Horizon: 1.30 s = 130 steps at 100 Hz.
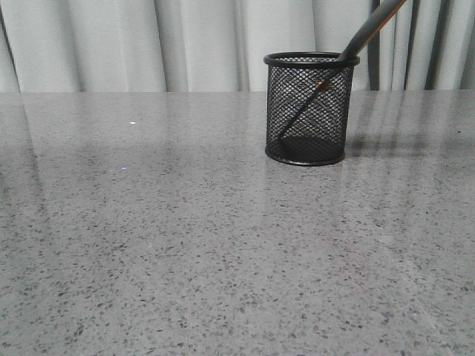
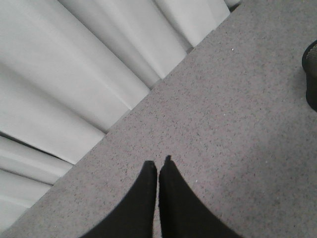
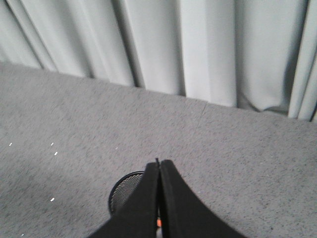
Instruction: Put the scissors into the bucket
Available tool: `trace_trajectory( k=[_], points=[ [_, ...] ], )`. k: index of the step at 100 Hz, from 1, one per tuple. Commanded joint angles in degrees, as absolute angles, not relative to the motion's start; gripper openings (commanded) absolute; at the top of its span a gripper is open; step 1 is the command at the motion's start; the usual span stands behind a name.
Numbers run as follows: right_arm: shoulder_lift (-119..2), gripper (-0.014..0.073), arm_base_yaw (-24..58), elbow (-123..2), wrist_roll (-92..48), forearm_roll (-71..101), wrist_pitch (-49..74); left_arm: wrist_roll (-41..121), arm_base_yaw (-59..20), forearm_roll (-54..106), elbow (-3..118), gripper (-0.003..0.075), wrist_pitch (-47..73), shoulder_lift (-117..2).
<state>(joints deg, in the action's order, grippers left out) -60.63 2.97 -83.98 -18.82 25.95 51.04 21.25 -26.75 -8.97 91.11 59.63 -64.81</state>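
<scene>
The black mesh bucket (image 1: 330, 111) stands on the grey table, right of centre and towards the back. The scissors (image 1: 369, 31) lean inside it, blade tip down near the base at its left side. The dark handle end sticks out over the rim, up and to the right, out of the front view. In the right wrist view my right gripper (image 3: 159, 162) is shut high above the bucket (image 3: 126, 191). A bit of the scissors' orange (image 3: 158, 223) shows between its fingers. My left gripper (image 2: 158, 161) is shut and empty over bare table. Neither gripper shows in the front view.
The speckled grey table (image 1: 185, 237) ends at the back against pale pleated curtains (image 1: 185, 44). The bucket's edge (image 2: 312, 74) shows at the side of the left wrist view, well away from the left fingers.
</scene>
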Motion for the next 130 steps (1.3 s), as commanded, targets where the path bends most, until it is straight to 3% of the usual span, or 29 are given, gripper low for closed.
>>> trace_trajectory(
  k=[1, 25, 43, 64, 130],
  points=[
    [-53.3, -0.0054, 2.6, -75.5, -21.4, 27.6, 37.7, 17.8, -26.5, -8.5, 85.2, -0.0021, 47.1, -59.6],
    [-33.4, -0.0054, 2.6, -46.4, -21.6, 27.7, 17.7, 10.1, -26.5, -7.8, 56.5, -0.0021, 20.0, -43.6],
    [-18.8, -0.0054, 2.6, -30.1, -21.6, 27.7, 13.3, 7.2, -26.5, -7.2, 33.1, -0.0021, 2.7, -31.8],
    [-6.9, -0.0054, 2.6, -18.7, -21.6, 27.7, 13.4, 7.2, -26.5, -1.0, 16.0, -0.0021, -10.5, -21.2],
    [-4.9, -0.0054, 2.6, -16.4, -21.6, 28.0, 14.4, 7.2, -26.5, -0.9, 11.6, -0.0021, -14.0, -18.1]
  ],
)
